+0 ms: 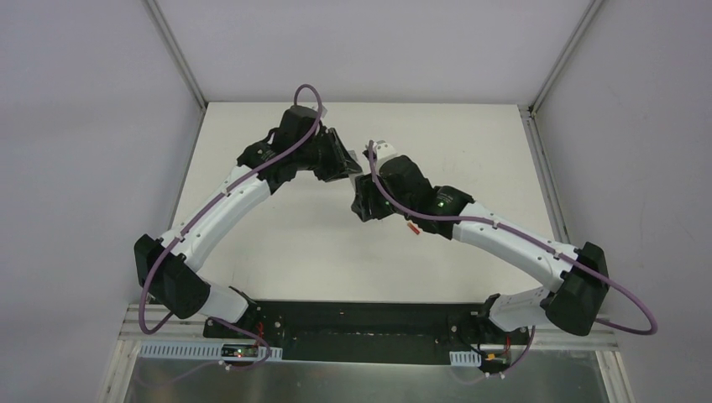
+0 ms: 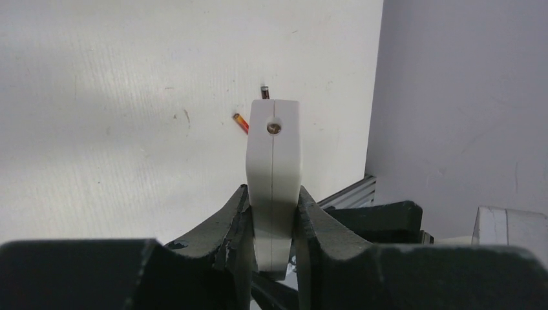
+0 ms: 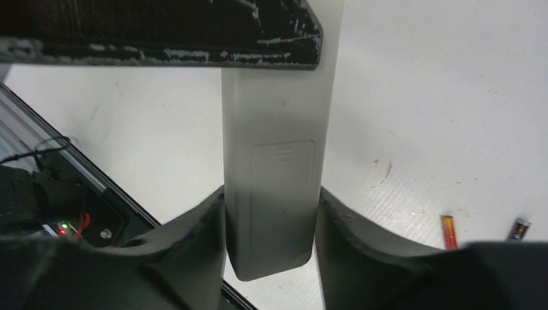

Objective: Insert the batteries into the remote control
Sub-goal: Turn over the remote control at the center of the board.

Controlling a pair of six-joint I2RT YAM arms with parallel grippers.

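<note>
- Left fingers are clamped on the remote control, one finger on each broad side. Its narrow seamed edge faces the left wrist camera.
- Right fingers are closed on the same remote, gripping it across its width close to the rounded end nearest the right wrist camera.
- So we have the remote held near opposite ends and lifted off the bench. In the top view it sits where the two arms meet, over the middle of the bench.
- Right wrist view: we see a plain face of the remote with the battery hatch outlined and a small arrow mark near its upper edge. The hatch looks flush with the body.
- Left wrist view: there is a small round dark hole near the far end of the remote's edge. We can't tell what it is.
- Red-orange battery and dark battery both lie loose on the bench. They are near each other but not touching, and clear of the remote and both sets of fingers.
- Left wrist view shows the same pair beyond the remote's far end, the red-orange one just left of it and the dark one just above it.
- Top view: we only pick out the red-orange battery, on the bench just beside the right forearm. The dark one is hidden under the right arm.
- Neither battery is in the remote.
</note>
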